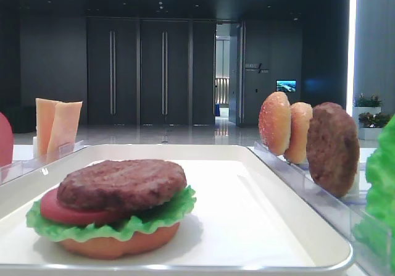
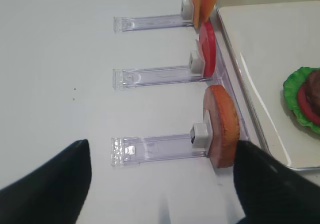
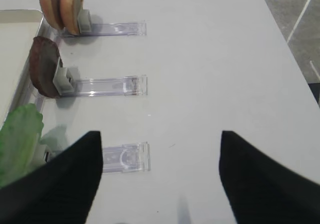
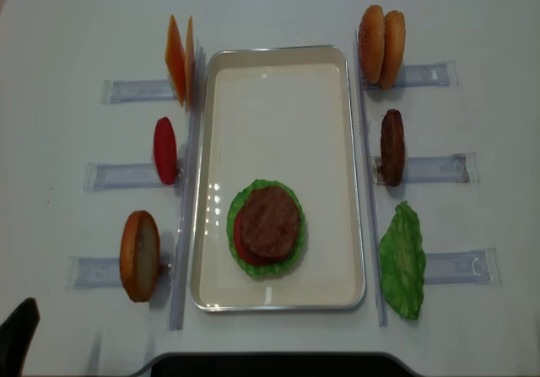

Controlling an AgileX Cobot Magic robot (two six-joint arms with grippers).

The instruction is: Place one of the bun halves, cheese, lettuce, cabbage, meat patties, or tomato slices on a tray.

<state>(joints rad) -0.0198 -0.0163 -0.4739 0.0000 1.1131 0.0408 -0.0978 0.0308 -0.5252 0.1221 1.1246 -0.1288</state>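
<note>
On the white tray [image 4: 278, 82] lies a stack: a bun half [image 1: 117, 245], lettuce [image 1: 111, 228], a tomato slice [image 1: 58, 211] and a meat patty [image 4: 270, 221] on top. Left of the tray stand cheese [image 4: 179, 61], a tomato slice [image 4: 164, 149] and a bun half [image 2: 222, 129]. To the right stand two bun halves [image 4: 381, 35], a patty [image 3: 42, 67] and lettuce [image 3: 17, 139]. My left gripper [image 2: 160, 184] is open and empty, with the standing bun half just beyond its right fingertip. My right gripper [image 3: 160, 176] is open and empty over the bare table, right of the lettuce.
Each standing piece sits in a clear acrylic holder [image 2: 155, 149] that runs outward from the tray's long sides. The lettuce's holder [image 3: 125, 158] lies by my right gripper's left finger. The table's right edge [image 3: 295, 68] is close, with floor beyond.
</note>
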